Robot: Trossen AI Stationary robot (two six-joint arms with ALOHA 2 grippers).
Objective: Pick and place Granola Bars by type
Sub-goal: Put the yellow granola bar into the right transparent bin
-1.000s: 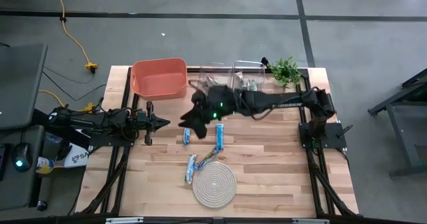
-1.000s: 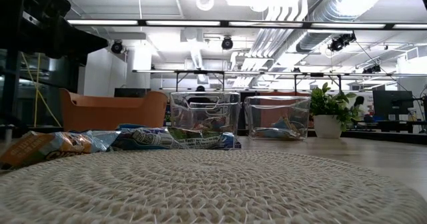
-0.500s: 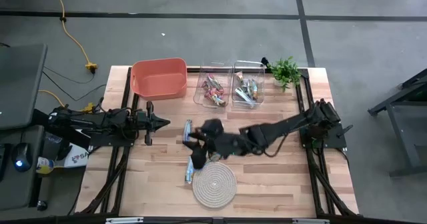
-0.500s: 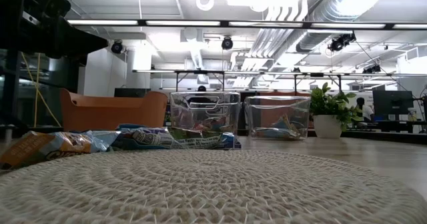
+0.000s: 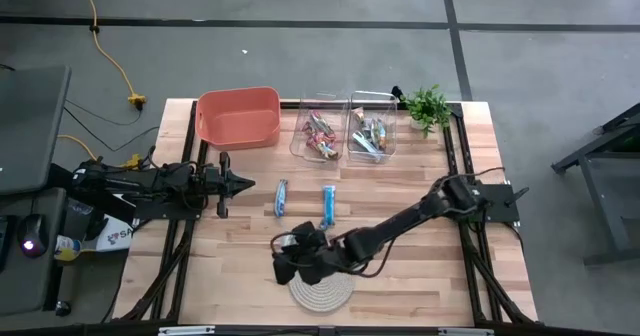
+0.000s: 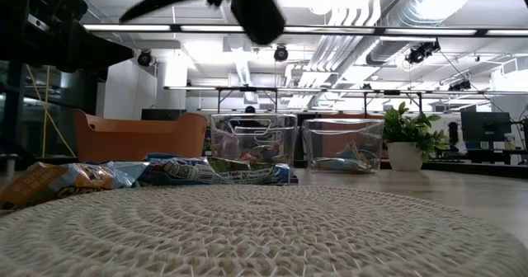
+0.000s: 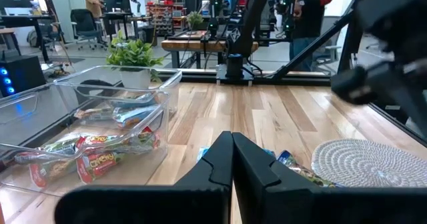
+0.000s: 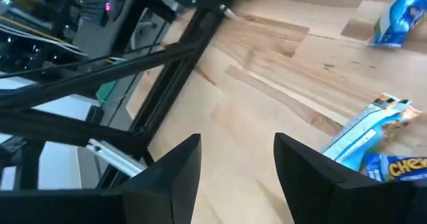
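Two blue-silver granola bars [image 5: 282, 198] [image 5: 327, 204] lie flat on the wood mid-table. More blue bars [image 8: 373, 141] [image 8: 399, 14] show in the right wrist view, beside my right gripper [image 8: 233, 177]. That gripper [image 5: 283, 266] hangs open over the table's near middle, at the left edge of the round rope mat [image 5: 322, 288], with bare wood between its fingers. Pink bars fill one clear bin [image 5: 320, 131] and silver-blue and brown-orange bars the other [image 5: 370, 131]. My left gripper [image 5: 243, 184] waits shut at the table's left.
An empty orange bin [image 5: 238, 116] stands at the far left, next to the two clear bins. A potted plant [image 5: 428, 106] stands at the far right corner. In the low view the mat [image 6: 264, 227] fills the foreground, with wrapped bars [image 6: 206, 171] behind it.
My right gripper has swung from beside the clear bins toward the table's near edge and down, ending well above the mat's left edge. It has rolled about its own axis on the way and has stayed open. The bars have not moved.
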